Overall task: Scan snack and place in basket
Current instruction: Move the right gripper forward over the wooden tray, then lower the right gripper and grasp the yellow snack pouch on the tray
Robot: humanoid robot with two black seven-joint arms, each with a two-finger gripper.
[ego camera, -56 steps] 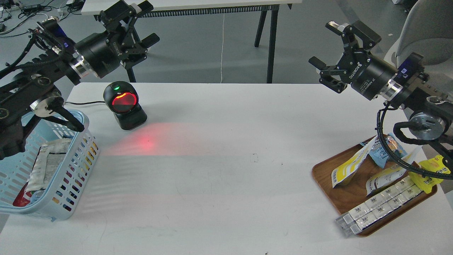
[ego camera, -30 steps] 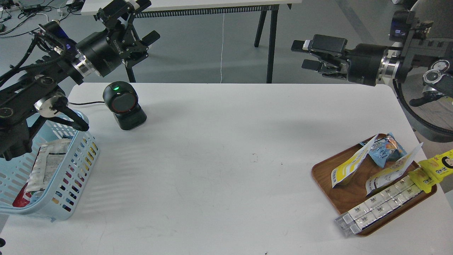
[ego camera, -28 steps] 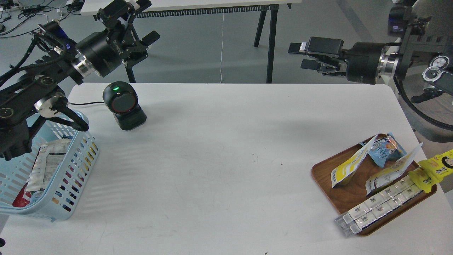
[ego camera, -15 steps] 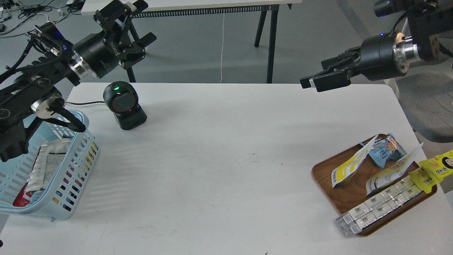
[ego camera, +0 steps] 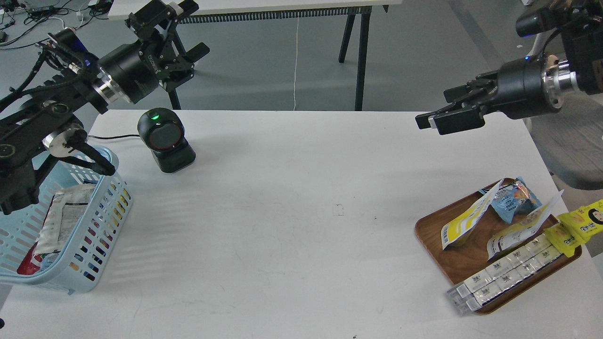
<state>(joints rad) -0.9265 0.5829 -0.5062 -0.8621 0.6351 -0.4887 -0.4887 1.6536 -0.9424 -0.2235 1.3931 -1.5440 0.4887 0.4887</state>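
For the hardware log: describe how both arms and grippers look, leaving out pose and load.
Both arms are black. The left gripper has black linkage fingers on a round black body with white lettering, a silver wrist ring and loose black cables behind. The right gripper has flat black fingers, a silver wrist flange and a small blue light.

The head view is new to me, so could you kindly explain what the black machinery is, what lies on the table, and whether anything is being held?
The camera sits in the robot's head, looking down at a white table. The black parts are its two arms. The left gripper is open and empty; the right gripper holds nothing visible. A barcode scanner stands at the back left. The blue basket already holds a white pouch. A wooden tray on the right carries more snack packets.
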